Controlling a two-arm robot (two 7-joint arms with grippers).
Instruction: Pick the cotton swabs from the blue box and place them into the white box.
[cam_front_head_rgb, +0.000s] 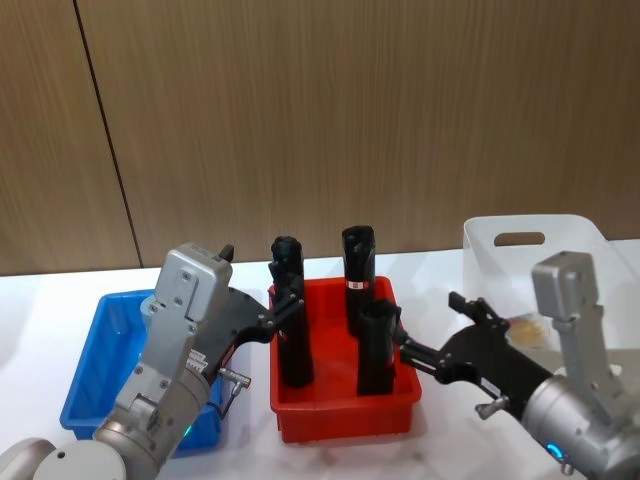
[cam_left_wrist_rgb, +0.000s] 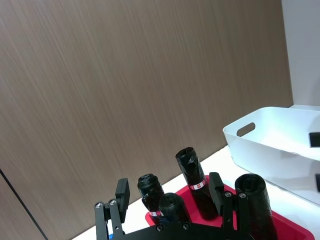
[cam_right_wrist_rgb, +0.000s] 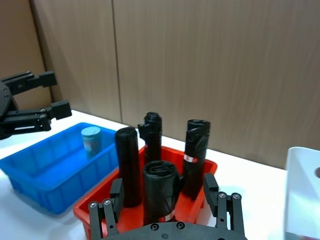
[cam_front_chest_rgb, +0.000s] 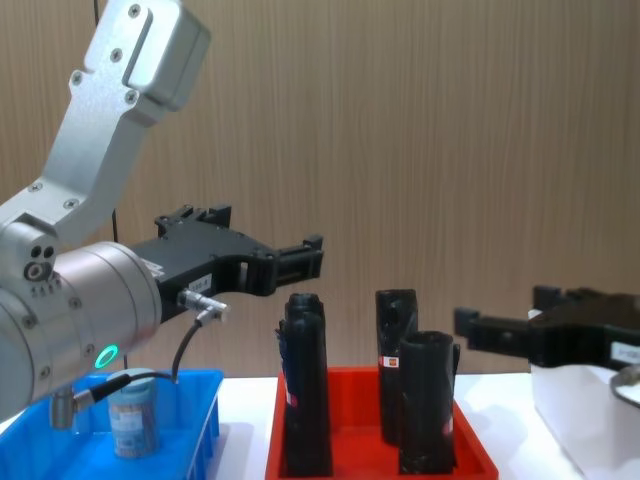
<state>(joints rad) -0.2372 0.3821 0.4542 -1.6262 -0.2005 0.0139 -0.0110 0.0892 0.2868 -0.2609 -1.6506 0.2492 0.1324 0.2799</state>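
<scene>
We see one tub of cotton swabs (cam_right_wrist_rgb: 91, 141), clear with a grey-blue lid, standing upright inside the blue box (cam_right_wrist_rgb: 50, 170), toward the box's far wall. The blue box sits on the white table (cam_front_head_rgb: 450, 445) just left of a red tray (cam_front_head_rgb: 345, 412), which we take as our landmark. Four tall black rolls (cam_front_head_rgb: 292, 330) with red-and-white labels stand upright in the red tray. The white box (cam_front_head_rgb: 530, 245), with an oval handle slot in its wall, sits to the right of the red tray, a little apart from it, and something pale lies inside, too hidden by the right arm for us to name. Our left end effector (cam_front_chest_rgb: 300, 258) hangs in the air above the gap between the blue box and the red tray, higher than the roll tops, its fingers spread wide and empty. Our right end effector (cam_front_chest_rgb: 470, 322) hovers at the right edge of the red tray, between the tray and the white box, at about the height of the roll tops; its fingers are also spread wide, holding nothing. A brown wood-grain wall (cam_front_head_rgb: 330, 120) stands behind the red tray.
</scene>
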